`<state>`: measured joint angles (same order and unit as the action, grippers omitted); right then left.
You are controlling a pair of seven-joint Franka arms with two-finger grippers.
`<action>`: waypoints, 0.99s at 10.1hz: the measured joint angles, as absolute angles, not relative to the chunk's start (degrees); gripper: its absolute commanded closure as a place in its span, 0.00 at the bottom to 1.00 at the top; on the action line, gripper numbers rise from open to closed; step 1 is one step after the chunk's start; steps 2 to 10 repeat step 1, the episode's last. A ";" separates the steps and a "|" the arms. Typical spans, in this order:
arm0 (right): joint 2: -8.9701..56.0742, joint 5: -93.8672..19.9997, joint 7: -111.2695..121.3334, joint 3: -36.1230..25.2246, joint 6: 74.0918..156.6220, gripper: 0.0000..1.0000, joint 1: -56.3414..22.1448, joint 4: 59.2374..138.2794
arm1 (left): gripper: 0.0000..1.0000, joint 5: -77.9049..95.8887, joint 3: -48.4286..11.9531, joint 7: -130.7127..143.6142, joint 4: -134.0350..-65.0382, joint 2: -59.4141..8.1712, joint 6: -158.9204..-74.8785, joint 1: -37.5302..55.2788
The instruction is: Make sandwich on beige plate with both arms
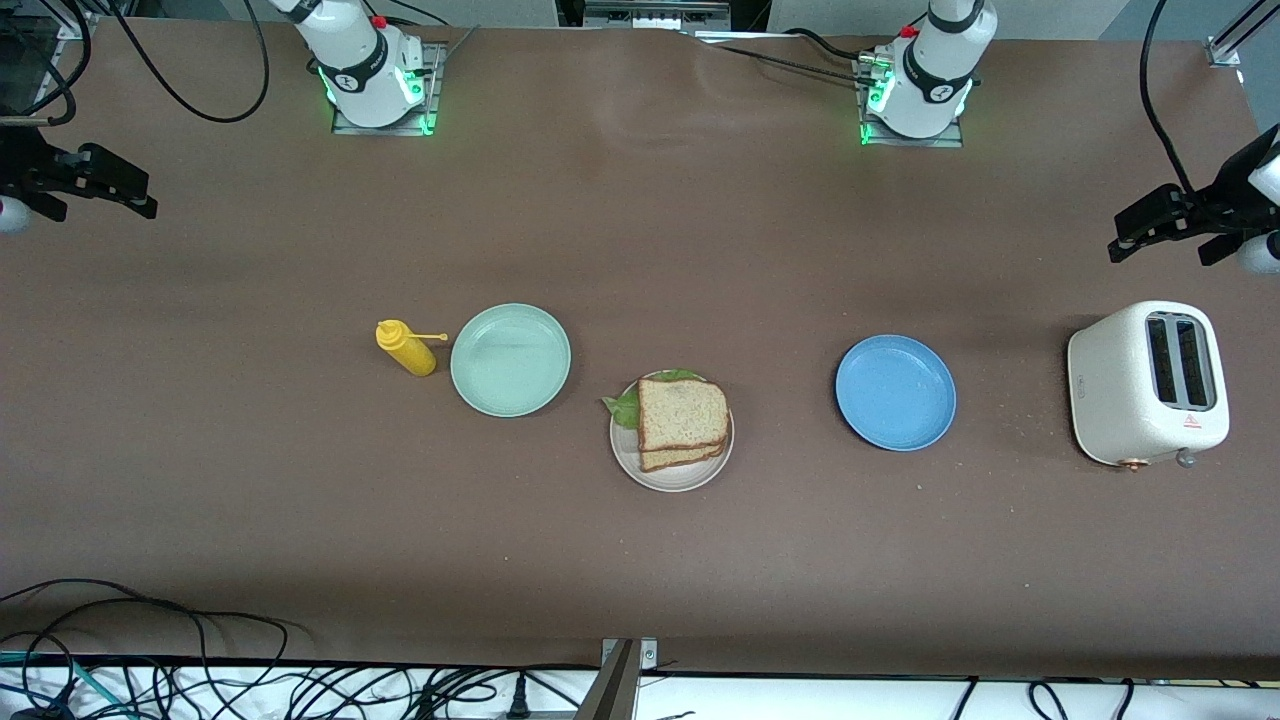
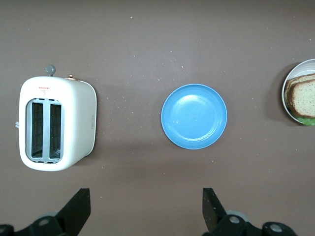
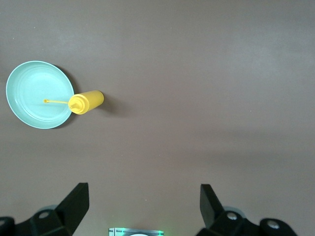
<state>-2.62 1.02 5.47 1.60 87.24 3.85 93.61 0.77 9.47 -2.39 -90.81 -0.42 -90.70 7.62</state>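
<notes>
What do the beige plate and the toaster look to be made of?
The beige plate under the sandwich looks like matte plastic or a composite: dull, even colour, no glare. The toaster seems to have a cream plastic or painted shell with a soft sheen and small metallic knobs.

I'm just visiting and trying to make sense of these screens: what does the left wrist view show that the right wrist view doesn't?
Only the left wrist view shows the white toaster, the blue plate and, at its edge, part of the sandwich on the beige plate. It also shows the left gripper, open over bare table.

Only the right wrist view shows the mint-green plate, the yellow squeeze bottle beside it, and the right gripper, also open.

Both share just the brown table. No object appears in both.
</notes>
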 measured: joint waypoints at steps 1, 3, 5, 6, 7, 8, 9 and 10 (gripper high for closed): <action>-2.62 1.02 5.48 1.59 87.23 0.00 3.85 93.61 | 0.00 0.77 9.43 -2.39 -90.81 -0.76 -90.69 7.62; -2.62 1.02 5.48 1.59 87.23 0.00 3.85 93.61 | 0.00 0.77 9.43 -2.39 -90.81 -0.76 -90.69 7.62; -2.62 1.02 5.48 1.59 87.23 0.00 3.85 93.61 | 0.00 0.77 9.43 -2.39 -90.81 -0.76 -90.69 7.62; -2.62 1.02 5.48 1.59 87.23 0.00 3.85 93.61 | 0.00 0.77 9.43 -2.39 -90.81 -0.76 -90.69 7.62; -2.62 1.02 5.48 1.59 87.23 0.00 3.85 93.61 | 0.00 0.77 9.43 -2.39 -90.81 -0.76 -90.69 7.62; -2.62 1.02 5.48 1.59 87.23 0.00 3.85 93.61 | 0.00 0.77 9.43 -2.39 -90.81 -0.76 -90.69 7.62; -2.62 1.02 5.48 1.59 87.23 0.00 3.85 93.61 | 0.00 0.77 9.43 -2.39 -90.81 -0.76 -90.69 7.62; -2.62 1.02 5.48 1.59 87.23 0.00 3.85 93.61 | 0.00 0.77 9.43 -2.39 -90.81 -0.76 -90.69 7.62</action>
